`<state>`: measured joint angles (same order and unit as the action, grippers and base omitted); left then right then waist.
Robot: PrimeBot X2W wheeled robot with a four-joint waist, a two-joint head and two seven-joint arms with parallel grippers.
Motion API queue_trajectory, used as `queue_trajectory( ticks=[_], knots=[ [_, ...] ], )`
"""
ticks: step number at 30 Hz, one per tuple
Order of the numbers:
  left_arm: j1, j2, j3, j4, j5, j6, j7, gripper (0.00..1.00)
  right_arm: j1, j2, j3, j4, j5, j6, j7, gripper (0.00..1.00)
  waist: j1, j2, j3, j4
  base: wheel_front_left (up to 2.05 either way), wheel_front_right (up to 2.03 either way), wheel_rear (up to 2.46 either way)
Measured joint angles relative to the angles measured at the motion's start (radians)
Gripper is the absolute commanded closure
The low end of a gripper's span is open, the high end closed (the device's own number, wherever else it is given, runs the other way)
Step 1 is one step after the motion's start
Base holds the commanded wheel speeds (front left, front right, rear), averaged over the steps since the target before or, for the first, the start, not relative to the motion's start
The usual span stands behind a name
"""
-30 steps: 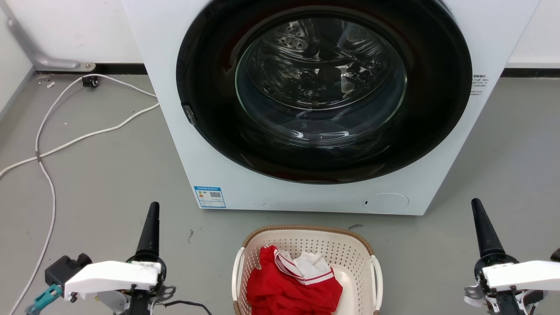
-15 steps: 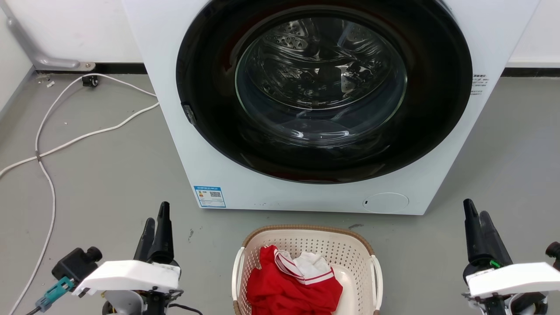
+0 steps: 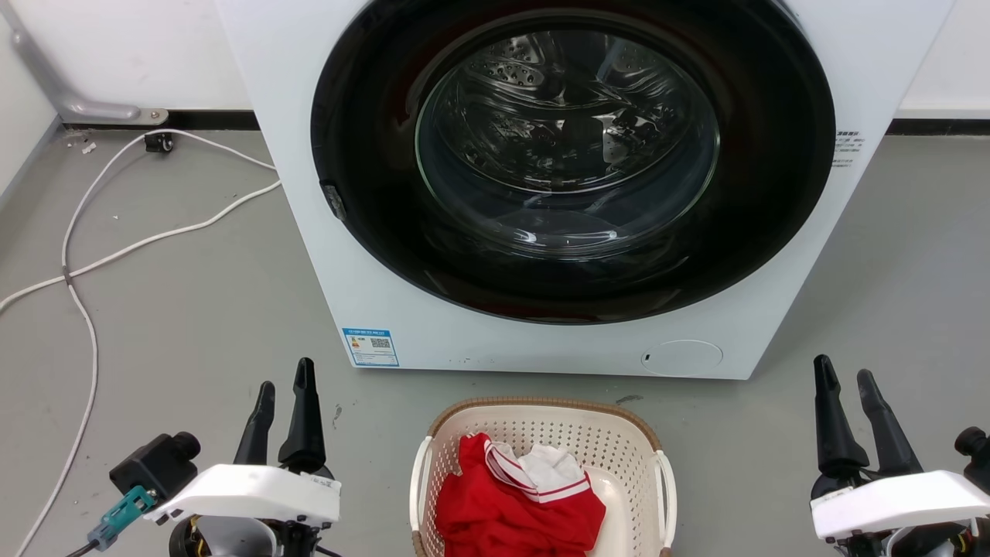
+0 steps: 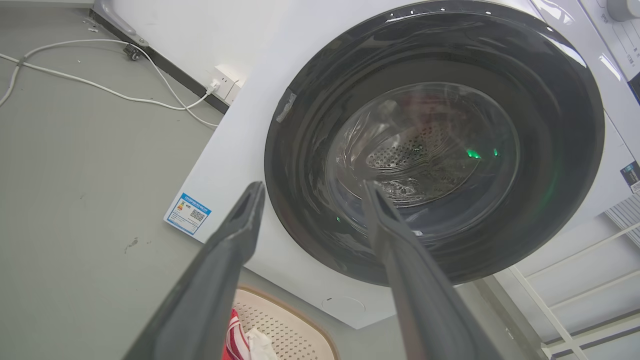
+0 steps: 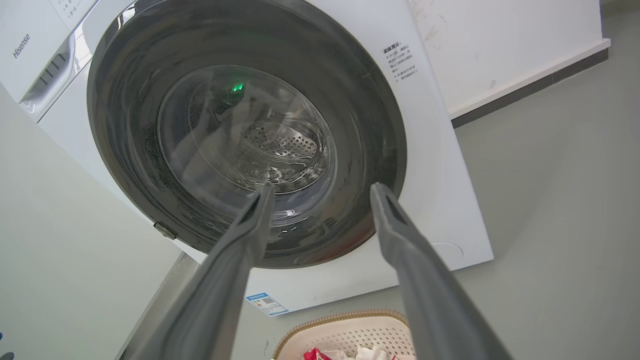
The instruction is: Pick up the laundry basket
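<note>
Since both wrist cams look straight along the fingers, the grip state is easy to call: the left gripper (image 3: 285, 374) is seen with its two dark fingers spread apart and nothing between them, and the right gripper (image 3: 843, 367) is spread the same way, also empty. Both are held low at the bottom corners of the head view, well apart from the laundry basket (image 3: 611, 441), one on each side.

The basket is parked on the grey floor (image 3: 193, 309) between them, just in front of the washing machine (image 3: 371, 255), its near end cut off by the frame edge. A brown woven-look rim (image 3: 541, 403) and white side handles (image 3: 667, 483) can be made out, and a red garment (image 3: 510, 510) with white stripes is piled inside with a bit of white cloth (image 3: 551, 468) tucked against it.

Further back, a blue label (image 3: 370, 347) with a QR code is stuck on the machine's lower left corner; its small print can't be read. A round cover (image 3: 681, 358) is set in the lower right corner. The dark-ringed door (image 3: 568, 147) is shut, with the steel drum (image 3: 534, 77) visible through the glass. A Hisense logo (image 5: 21, 46) is printed on the top panel in the right wrist view, and a sticker (image 5: 400, 59) of small text beside the door is too tiny to read. A white cable (image 3: 116, 255) is trailed over the floor on the left, up to a wall socket (image 4: 225, 82).
</note>
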<state>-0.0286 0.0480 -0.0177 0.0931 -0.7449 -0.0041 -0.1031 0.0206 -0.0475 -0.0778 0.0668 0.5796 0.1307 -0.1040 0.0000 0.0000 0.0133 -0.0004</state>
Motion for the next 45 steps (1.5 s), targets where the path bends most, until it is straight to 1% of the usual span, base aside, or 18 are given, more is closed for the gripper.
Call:
queue_trajectory(
  ticks=[18,24,45],
  knots=[
    [0.021,0.000,-0.010,-0.016,0.186,0.000,-0.051,0.00,0.026,0.000,0.015,-0.033,-0.232,0.000,-0.047,0.00,-0.0001,0.0000,0.002,-0.001,0.00,0.00,0.00],
    [0.025,0.001,-0.012,-0.016,0.241,0.008,-0.065,0.00,0.034,0.000,0.014,-0.039,-0.305,0.000,-0.063,0.00,-0.0001,0.0000,0.003,0.000,0.00,0.00,0.00],
    [0.040,0.001,-0.035,-0.011,0.396,0.018,-0.109,0.00,0.063,0.000,0.021,-0.065,-0.504,0.000,-0.107,0.00,0.0000,0.0000,0.009,0.003,0.00,0.00,0.00]
  ],
)
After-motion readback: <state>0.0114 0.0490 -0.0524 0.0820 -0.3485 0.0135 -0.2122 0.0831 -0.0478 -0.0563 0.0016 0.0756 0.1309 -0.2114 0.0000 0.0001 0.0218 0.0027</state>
